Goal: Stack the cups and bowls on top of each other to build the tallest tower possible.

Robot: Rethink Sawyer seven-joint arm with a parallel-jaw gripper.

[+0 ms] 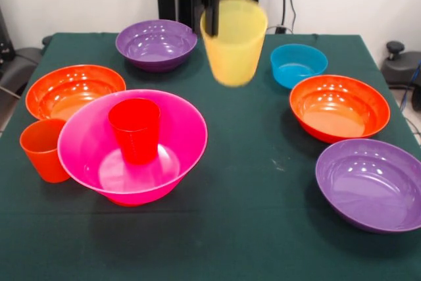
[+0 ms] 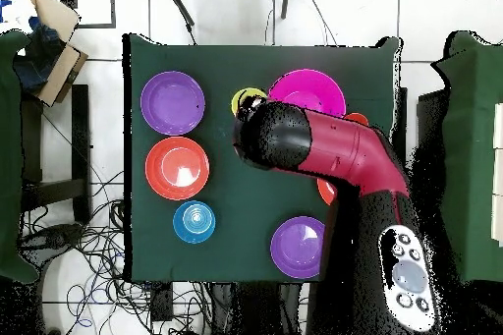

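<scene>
Gripper (image 1: pixel 212 14) hangs from the top of the front view, its dark fingers closed over the rim of the yellow cup (image 1: pixel 233 41). Cup is upright, clear of the table, blurred at its base. Overhead view shows only a sliver of the yellow cup (image 2: pixel 243 102) past the arm (image 2: pixel 334 152), just beside the pink bowl (image 2: pixel 312 91).

Front view, on the green table (image 1: pixel 250 182):
- pink bowl (image 1: pixel 135 146), near left, with 1 red cup (image 1: pixel 135 129) standing upright inside it.
- 1 orange cup (image 1: pixel 43 149) upright, touching or just beside the pink bowl's left side.
- 1 orange bowl (image 1: pixel 74 90) behind that cup; another orange bowl (image 1: pixel 339 106) at right.
- 1 purple bowl (image 1: pixel 156 44) at the far side; another purple bowl (image 1: pixel 371 182) near right.
- 1 small blue bowl (image 1: pixel 298 64), far right, near the right-hand orange bowl.

Nothing but the red cup and the pink bowl is stacked.
</scene>
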